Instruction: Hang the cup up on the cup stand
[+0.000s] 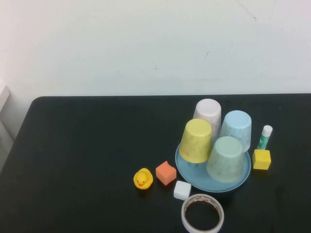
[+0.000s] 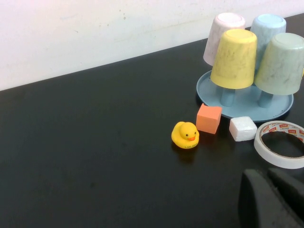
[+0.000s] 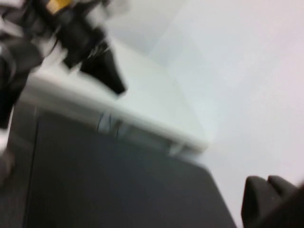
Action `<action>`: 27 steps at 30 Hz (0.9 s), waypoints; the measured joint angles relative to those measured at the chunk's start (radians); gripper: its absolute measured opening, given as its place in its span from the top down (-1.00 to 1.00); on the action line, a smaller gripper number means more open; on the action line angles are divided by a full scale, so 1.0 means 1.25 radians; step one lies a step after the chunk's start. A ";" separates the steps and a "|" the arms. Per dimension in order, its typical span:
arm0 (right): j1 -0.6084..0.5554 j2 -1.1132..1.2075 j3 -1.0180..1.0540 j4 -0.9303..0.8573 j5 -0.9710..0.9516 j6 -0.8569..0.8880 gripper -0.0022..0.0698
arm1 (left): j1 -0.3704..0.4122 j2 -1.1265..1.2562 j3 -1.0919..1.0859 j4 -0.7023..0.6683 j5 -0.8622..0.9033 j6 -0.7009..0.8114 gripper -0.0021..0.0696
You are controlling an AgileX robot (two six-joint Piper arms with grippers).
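The pale mint-green cup (image 1: 226, 158) sits upside down on a peg at the front right of the round light-blue cup stand (image 1: 192, 175). It also shows in the left wrist view (image 2: 282, 64), over a blue peg (image 2: 265, 99) of the stand (image 2: 242, 108). The white flower cap is hidden. Neither arm shows in the high view. My left gripper (image 2: 266, 183) is shut and empty, high over the table, short of the tape roll. My right gripper (image 3: 266, 183) is shut and empty, pointing off the table at a pale wall.
Yellow (image 1: 196, 141), light-blue (image 1: 236, 128) and pinkish-white (image 1: 207, 114) cups also hang inverted on the stand. Beside it lie a rubber duck (image 1: 143, 178), orange cube (image 1: 165, 173), white cube (image 1: 182, 190), tape roll (image 1: 202, 213), yellow cube (image 1: 261, 159) and glue stick (image 1: 265, 137).
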 joint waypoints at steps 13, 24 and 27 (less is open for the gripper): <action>0.000 -0.001 0.190 0.207 -0.797 -0.038 0.94 | 0.000 0.000 0.000 0.000 0.000 0.000 0.94; -0.004 -0.086 0.351 -0.108 -0.947 0.247 0.94 | 0.000 0.000 0.000 0.000 0.000 0.000 0.94; -0.044 -0.100 0.399 -0.448 -0.961 0.631 0.94 | 0.000 0.000 0.000 0.000 0.000 0.000 0.94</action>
